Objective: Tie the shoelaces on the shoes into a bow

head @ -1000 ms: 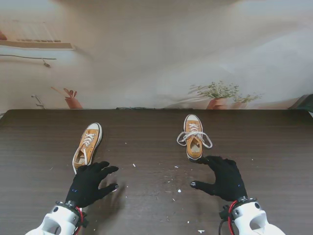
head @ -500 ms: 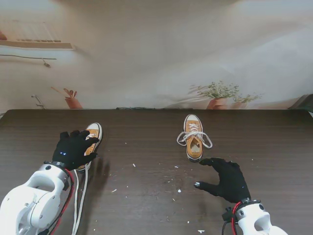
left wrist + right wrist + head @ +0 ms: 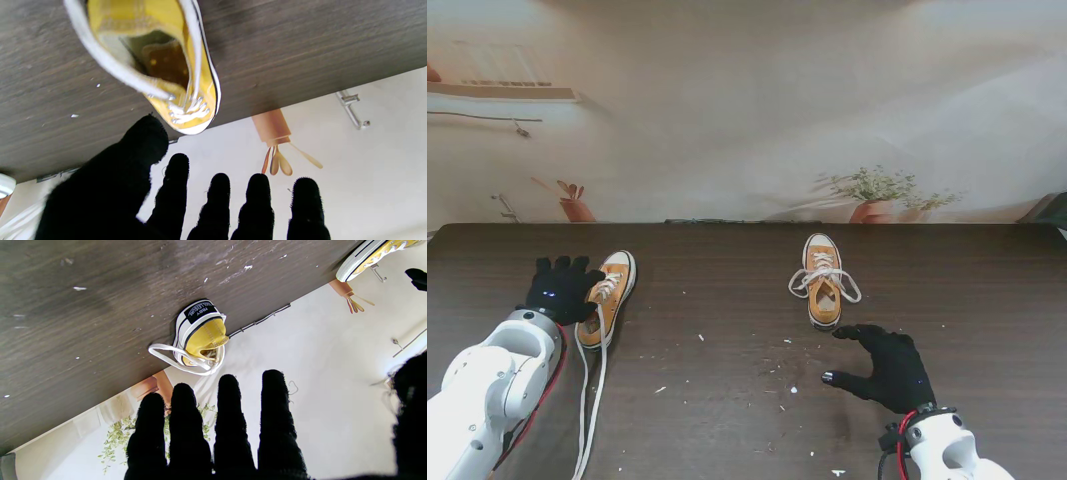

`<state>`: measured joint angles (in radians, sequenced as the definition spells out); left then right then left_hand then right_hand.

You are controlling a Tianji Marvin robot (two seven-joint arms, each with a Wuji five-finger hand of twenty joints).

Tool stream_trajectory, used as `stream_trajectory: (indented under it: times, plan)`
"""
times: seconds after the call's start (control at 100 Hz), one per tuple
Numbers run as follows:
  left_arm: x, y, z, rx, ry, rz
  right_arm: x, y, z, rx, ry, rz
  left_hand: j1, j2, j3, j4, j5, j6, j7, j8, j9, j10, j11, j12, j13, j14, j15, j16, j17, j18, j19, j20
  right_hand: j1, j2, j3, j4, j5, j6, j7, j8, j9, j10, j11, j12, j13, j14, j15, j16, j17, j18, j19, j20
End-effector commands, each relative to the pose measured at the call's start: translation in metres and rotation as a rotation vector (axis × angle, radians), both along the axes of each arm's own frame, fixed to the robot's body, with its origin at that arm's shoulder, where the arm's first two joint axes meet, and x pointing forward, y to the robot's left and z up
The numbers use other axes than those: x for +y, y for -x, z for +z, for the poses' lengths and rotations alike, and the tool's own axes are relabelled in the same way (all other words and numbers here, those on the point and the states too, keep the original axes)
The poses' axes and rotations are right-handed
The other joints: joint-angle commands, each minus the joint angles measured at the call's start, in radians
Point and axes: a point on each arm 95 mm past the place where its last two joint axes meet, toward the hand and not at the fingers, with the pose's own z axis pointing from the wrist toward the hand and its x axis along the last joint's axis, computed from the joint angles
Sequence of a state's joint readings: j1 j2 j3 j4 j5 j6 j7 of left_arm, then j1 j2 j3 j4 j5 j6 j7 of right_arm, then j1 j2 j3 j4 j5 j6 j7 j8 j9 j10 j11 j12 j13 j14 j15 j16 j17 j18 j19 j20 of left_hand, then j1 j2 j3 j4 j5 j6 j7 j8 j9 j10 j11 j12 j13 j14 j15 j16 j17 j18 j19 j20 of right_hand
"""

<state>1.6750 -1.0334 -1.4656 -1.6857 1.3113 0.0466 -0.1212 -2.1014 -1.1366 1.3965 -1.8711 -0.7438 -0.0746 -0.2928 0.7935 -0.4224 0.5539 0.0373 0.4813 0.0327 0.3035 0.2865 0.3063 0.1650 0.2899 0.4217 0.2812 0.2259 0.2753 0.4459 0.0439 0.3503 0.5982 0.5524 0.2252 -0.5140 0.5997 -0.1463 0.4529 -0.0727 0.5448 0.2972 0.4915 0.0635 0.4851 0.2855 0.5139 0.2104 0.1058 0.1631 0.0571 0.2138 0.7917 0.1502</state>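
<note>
On the left, the left hand (image 3: 560, 287) hangs just beside the left shoe (image 3: 606, 297), fingers spread and holding nothing. That shoe's lace (image 3: 592, 385) is undone: two long white strands trail from it along the table (image 3: 727, 400) towards the robot. Flat cotton lace like this looks limp and light and would likely slide through a loose pinch; I'd take each strand near its free end. Farther right, the right shoe (image 3: 823, 281) already shows loops on both sides. Its heel tab seems to read "FBBY" over "WALLEISURE" (image 3: 199, 311). The right hand (image 3: 885, 365) hovers near that heel, fingers apart, empty.
</note>
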Motion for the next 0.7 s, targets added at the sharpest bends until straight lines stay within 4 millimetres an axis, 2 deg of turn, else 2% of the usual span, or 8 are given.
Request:
stream_trajectory:
  times: [0.0, 0.16, 0.44, 0.53, 0.69]
  plan:
    - [0.005, -0.003, -0.006, 0.031, -0.013, 0.023, 0.0, 0.001, -0.002, 0.017, 0.006, 0.004, -0.019, -0.041, 0.063, -0.026, -0.031, 0.027, 0.015, 0.003, -0.024, -0.003, 0.017, -0.022, -0.026, -0.005, 0.013, -0.026, 0.001, -0.002, 0.015, -0.021, 0.002, -0.009, 0.013, 0.023, -0.031, 0.006, 0.002, -0.018, -0.034, 0.013, 0.008, -0.004, 0.001, 0.009, -0.011, -0.002, -0.014, -0.008, 0.006, -0.002]
    - [0.007, -0.011, -0.022, 0.05, -0.023, 0.04, -0.001, 0.002, -0.001, 0.017, 0.003, -0.003, -0.028, -0.067, 0.107, -0.04, -0.037, 0.027, 0.024, 0.0, -0.029, 0.001, 0.022, -0.021, -0.027, -0.007, 0.028, -0.025, 0.003, 0.006, 0.04, -0.027, 0.005, -0.008, 0.012, 0.022, -0.031, 0.006, 0.003, -0.018, -0.035, 0.015, 0.009, -0.003, 0.003, 0.011, -0.01, -0.002, -0.012, -0.005, 0.008, 0.0]
    - [0.007, -0.015, -0.041, 0.082, -0.032, 0.062, -0.002, 0.002, 0.0, 0.015, -0.003, -0.017, -0.024, -0.097, 0.133, -0.046, -0.05, 0.015, 0.028, -0.003, -0.054, 0.003, 0.018, -0.022, -0.041, -0.011, 0.033, -0.028, 0.001, 0.023, 0.042, -0.042, 0.013, 0.003, 0.005, 0.02, -0.026, 0.003, 0.006, -0.018, -0.033, 0.018, 0.011, -0.003, 0.005, 0.021, -0.009, -0.002, -0.011, 0.004, 0.011, 0.003]
    - [0.009, -0.017, -0.046, 0.079, -0.046, 0.059, -0.002, 0.002, 0.0, 0.014, -0.008, -0.019, -0.016, -0.11, 0.146, -0.048, -0.064, -0.019, 0.031, -0.002, -0.075, 0.003, 0.01, -0.024, -0.056, -0.012, 0.028, -0.031, -0.005, 0.023, 0.034, -0.05, 0.017, 0.007, 0.0, 0.018, -0.024, 0.003, 0.007, -0.018, -0.034, 0.02, 0.01, -0.003, 0.006, 0.021, -0.01, -0.001, -0.01, 0.005, 0.012, 0.004]
    - [0.008, -0.022, -0.057, 0.063, -0.044, 0.056, -0.001, 0.003, 0.001, 0.014, -0.016, -0.015, 0.001, -0.111, 0.169, -0.058, -0.115, -0.124, 0.067, 0.007, -0.127, -0.003, -0.037, -0.037, -0.105, -0.006, 0.031, -0.022, -0.017, 0.032, 0.009, -0.061, 0.024, 0.012, -0.008, 0.018, -0.018, -0.002, 0.01, -0.017, -0.031, 0.022, 0.011, -0.003, 0.008, 0.025, -0.01, -0.001, -0.007, 0.008, 0.014, 0.007]
